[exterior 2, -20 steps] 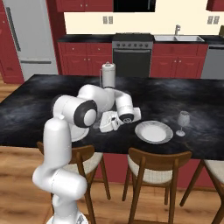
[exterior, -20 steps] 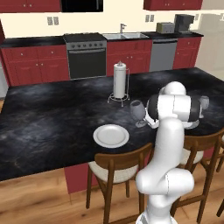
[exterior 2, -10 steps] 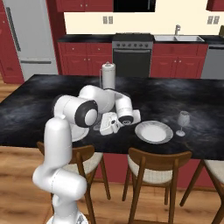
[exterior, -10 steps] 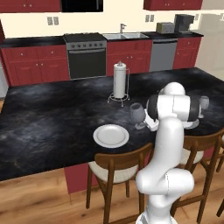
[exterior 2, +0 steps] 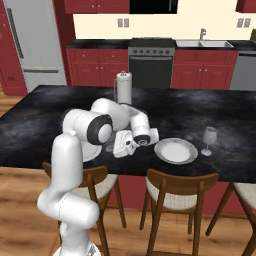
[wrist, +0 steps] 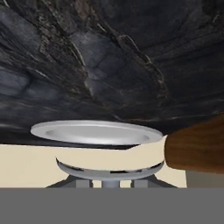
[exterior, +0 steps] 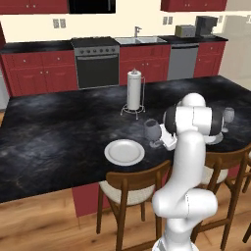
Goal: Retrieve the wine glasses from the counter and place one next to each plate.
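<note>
The black island top [exterior: 59, 132] carried two white plates. The left plate [exterior: 124, 152] lay near the front edge. A wine glass [exterior: 152, 131] was held upright just right of it, the gripper [wrist: 111, 181] closed around its stem. The second wine glass [exterior 2: 209, 139] stood right of the other plate [exterior 2: 175, 150].

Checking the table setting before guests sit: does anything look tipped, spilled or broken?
Nothing stands out. Both wine glasses are upright, each near a plate.
</note>
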